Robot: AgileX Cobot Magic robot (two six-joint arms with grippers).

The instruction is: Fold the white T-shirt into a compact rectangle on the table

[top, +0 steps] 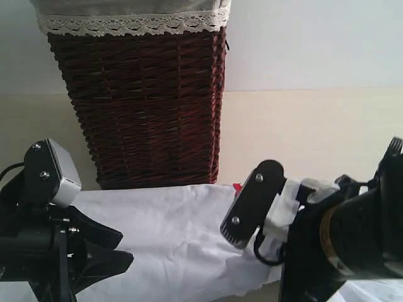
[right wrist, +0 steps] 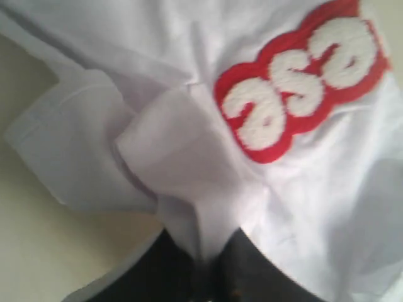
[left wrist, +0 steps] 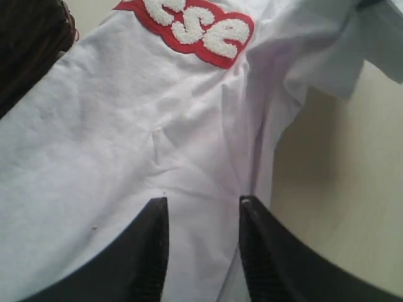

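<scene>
2 dark jaws of the right claw (right wrist: 204,257) are clenched on a raised fold of the white T-shirt (right wrist: 189,157) near its red lettering (right wrist: 302,82); the left claw (left wrist: 203,211) hangs released, jaws apart over flat cloth. The shirt lies spread on the tabletop (top: 315,132) in front of the wicker basket (top: 145,107). Thin, limp and light, it will likely sag and crease, so hems and sleeve edges look the surest holds.

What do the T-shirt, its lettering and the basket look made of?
white T-shirt: thin matte cloth, likely cotton knit; it creases softly and bunches at the folds.
lettering: fuzzy white pile on a red felt-like backing, probably a chenille patch.
basket: dark red-brown wicker with a slight sheen; the woven strands show.
liner: cream cloth with a lace trim.
</scene>
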